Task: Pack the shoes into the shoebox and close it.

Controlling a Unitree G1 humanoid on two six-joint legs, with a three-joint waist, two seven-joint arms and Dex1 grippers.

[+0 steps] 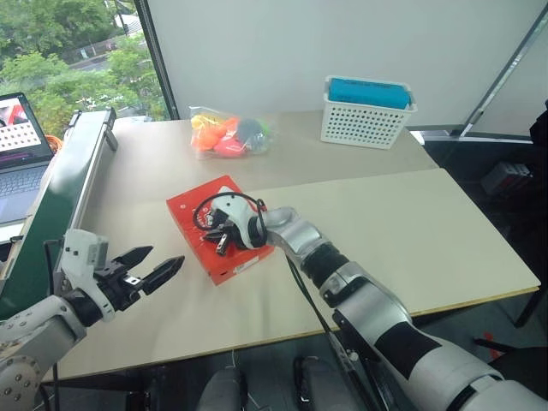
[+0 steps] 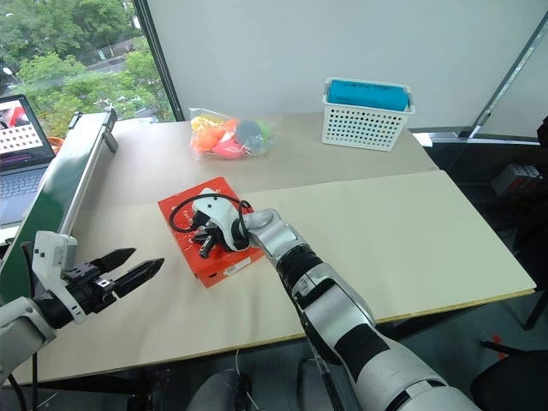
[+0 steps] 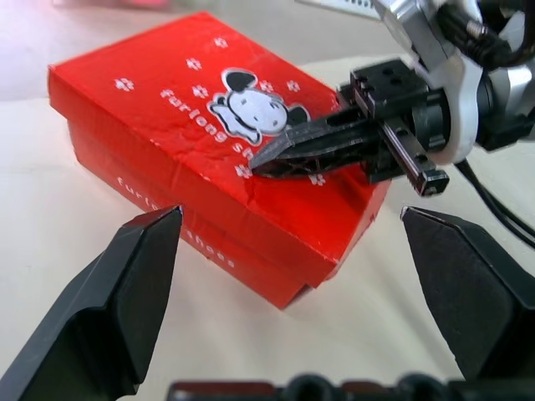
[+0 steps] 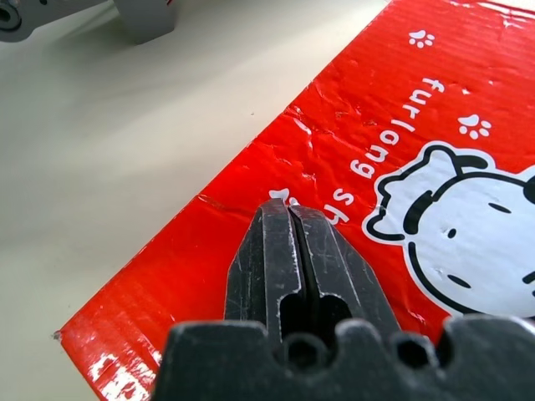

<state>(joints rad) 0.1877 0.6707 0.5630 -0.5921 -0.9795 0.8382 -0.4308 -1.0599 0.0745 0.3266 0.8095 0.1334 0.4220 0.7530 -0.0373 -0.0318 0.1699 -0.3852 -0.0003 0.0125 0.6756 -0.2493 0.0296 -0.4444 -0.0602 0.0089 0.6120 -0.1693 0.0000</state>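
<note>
Left hand [image 1: 158, 268] is hovering w/ fingers spread, empty. Right hand [image 3: 276, 156], clenched, is pressing on closed shoebox [image 3: 167, 159] lid: light, creasable cardboard; probably best gripped by its sides.

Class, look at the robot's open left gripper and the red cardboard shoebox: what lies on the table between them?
Nothing: bare beige tabletop separates the left gripper from the shoebox, seen in both eye views.

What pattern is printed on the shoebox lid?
The shoebox lid is red with white paw prints, white lettering and a black-and-white cartoon face; clearest in the left wrist view.
</note>
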